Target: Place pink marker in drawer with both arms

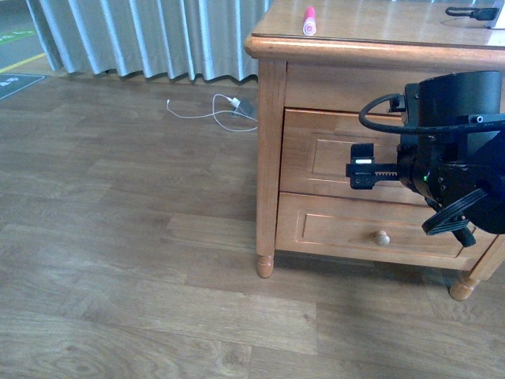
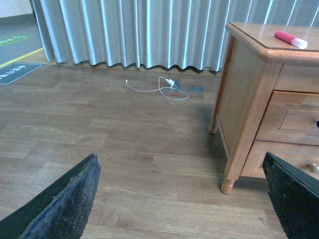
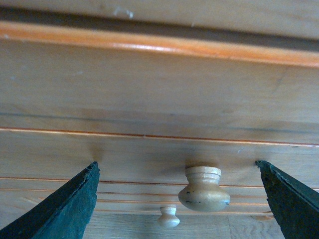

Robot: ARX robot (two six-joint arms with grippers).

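Pale knob of drawer shows only in right wrist view

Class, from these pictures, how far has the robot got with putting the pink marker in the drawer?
Done: nothing yet; the marker lies on the cabinet top and the drawer is shut. In hand: the right arm has its jaws open either side of the knob. Still to do: pull, pick up, drop in.
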